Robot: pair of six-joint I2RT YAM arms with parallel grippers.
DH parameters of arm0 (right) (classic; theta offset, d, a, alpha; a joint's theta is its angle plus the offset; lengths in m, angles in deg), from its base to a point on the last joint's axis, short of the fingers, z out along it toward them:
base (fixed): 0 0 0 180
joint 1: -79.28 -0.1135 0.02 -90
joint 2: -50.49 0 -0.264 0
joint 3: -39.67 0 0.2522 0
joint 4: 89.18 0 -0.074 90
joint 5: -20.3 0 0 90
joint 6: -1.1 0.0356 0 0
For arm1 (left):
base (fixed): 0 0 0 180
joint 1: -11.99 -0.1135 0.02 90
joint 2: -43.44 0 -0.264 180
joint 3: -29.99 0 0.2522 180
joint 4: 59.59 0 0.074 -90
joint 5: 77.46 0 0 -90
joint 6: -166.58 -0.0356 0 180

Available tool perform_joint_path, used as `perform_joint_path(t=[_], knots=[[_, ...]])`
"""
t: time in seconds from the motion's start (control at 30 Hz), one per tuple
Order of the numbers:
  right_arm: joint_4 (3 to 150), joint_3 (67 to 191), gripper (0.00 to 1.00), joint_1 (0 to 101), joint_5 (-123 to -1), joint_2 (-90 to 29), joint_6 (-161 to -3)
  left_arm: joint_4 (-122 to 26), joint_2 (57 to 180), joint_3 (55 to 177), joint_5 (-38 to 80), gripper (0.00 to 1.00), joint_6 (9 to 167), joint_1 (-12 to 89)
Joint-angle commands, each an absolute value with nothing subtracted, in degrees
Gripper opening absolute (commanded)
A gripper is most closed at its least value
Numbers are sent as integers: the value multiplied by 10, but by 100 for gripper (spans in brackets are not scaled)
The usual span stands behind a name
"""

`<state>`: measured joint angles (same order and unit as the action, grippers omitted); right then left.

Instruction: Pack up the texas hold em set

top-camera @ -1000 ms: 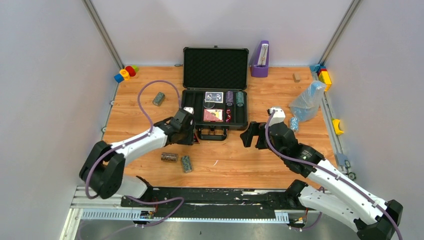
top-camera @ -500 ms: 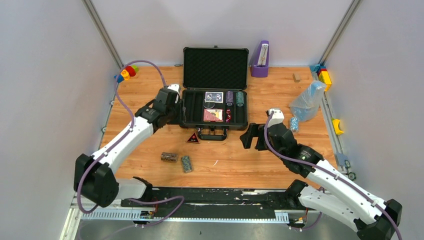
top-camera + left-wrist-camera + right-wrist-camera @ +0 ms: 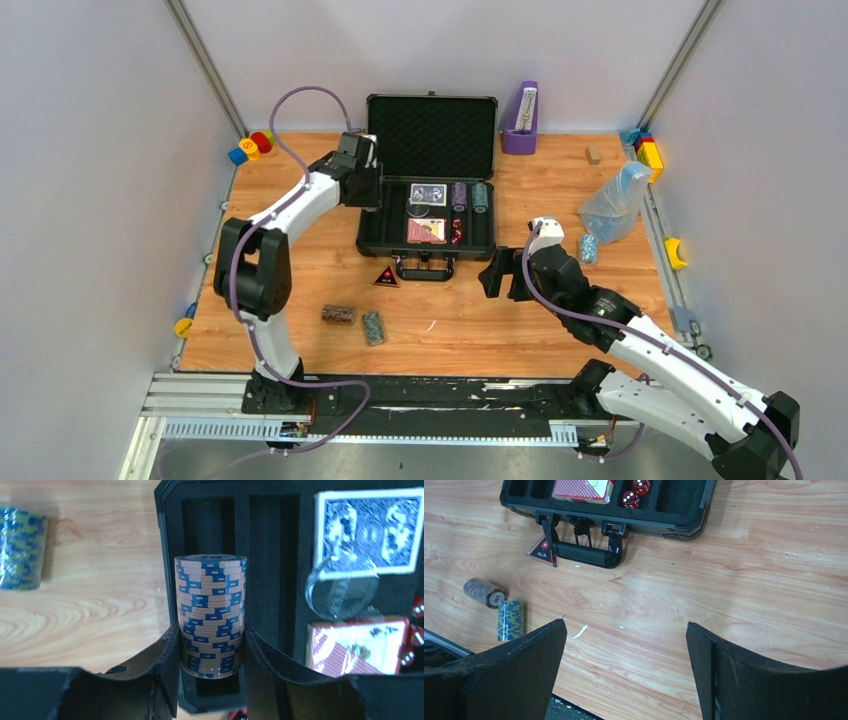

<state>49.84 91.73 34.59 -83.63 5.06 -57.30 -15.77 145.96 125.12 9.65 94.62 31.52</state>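
The black case lies open, lid upright. It holds a blue card deck, a red card deck, red dice and two chip rolls. My left gripper is shut on a tan-and-blue chip roll, held lengthwise over the empty left slots of the case. My right gripper is open and empty over bare wood, right of the case handle. The dark red triangle lies by the handle, and also shows in the right wrist view.
Two chip rolls lie on the near table; another lies left of the case. A plastic bag and a chip roll sit on the right. The purple metronome-like object and toy blocks stand at the back.
My left arm swung from the case's front-left corner up to its back-left side, uncovering the dark red triangle. The right arm has hardly moved.
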Motion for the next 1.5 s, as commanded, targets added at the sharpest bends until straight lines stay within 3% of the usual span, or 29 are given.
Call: perform_joint_path(t=[0.0,0.1,0.2,0.27,0.4,0.47,0.63,0.73,0.8,0.83,0.9,1.47], knots=[[509,945,91,348,-847,48,-573,-177,1503,1328,115,11,924,306],[508,947,91,349,-849,50,-570,-169,1542,1365,120,24,919,304],[509,947,91,348,-849,49,-569,-154,1561,1384,114,62,922,303],[508,947,91,348,-848,49,-569,-144,1565,1392,105,73,925,303],[508,944,91,348,-845,50,-568,-145,1541,1371,98,87,928,303],[509,944,91,348,-845,51,-567,-148,1522,1356,95,88,926,303],[508,942,91,348,-840,55,-568,-148,1454,1306,115,69,932,303],[507,939,91,348,-839,61,-567,-178,1397,1225,122,47,948,303],[507,938,91,348,-837,64,-566,-194,1379,1197,138,30,955,303],[508,938,91,348,-836,63,-567,-198,1377,1191,144,16,957,303],[507,940,91,348,-833,60,-567,-197,1384,1194,148,2,958,303],[508,965,91,348,-866,33,-583,-210,1559,1306,137,0,953,295]])
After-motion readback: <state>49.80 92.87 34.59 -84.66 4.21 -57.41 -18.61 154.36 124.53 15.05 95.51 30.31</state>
